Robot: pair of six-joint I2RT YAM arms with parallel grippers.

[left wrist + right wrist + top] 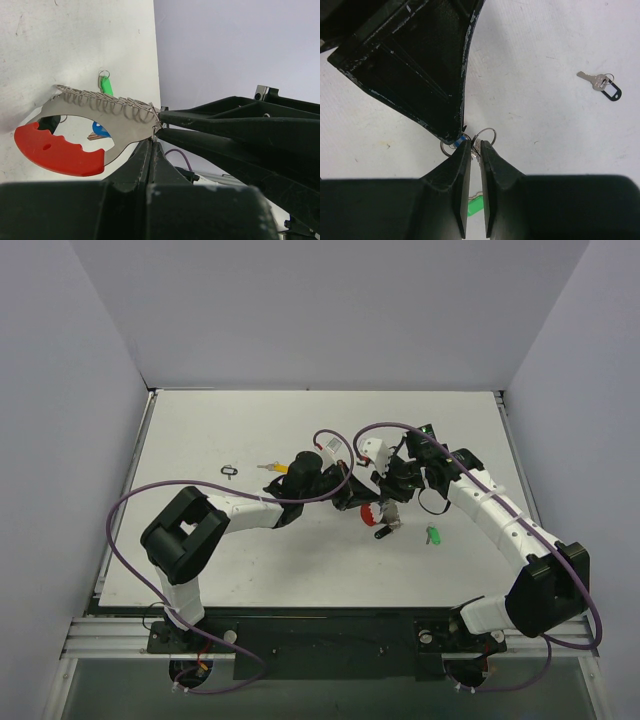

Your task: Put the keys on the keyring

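The keyring (100,107), a silver coil loop with a curved red piece, hangs above the table centre (372,516). My left gripper (154,140) is shut on its pointed end (358,498). My right gripper (475,146) meets it tip to tip (390,502) and is closing, still slightly open, around a thin silver ring (486,134). A blue key head (461,141) shows beside the fingertips and through the keyring's opening (100,130). The green key (433,534) lies on the table to the right (105,85). The yellow key (272,467) lies left of the arms. A black-headed key (603,85) lies apart.
A small black loop (230,471) lies on the white table (200,560) at the left. Purple cables arch over both arms. Grey walls stand close round the table's back and sides.
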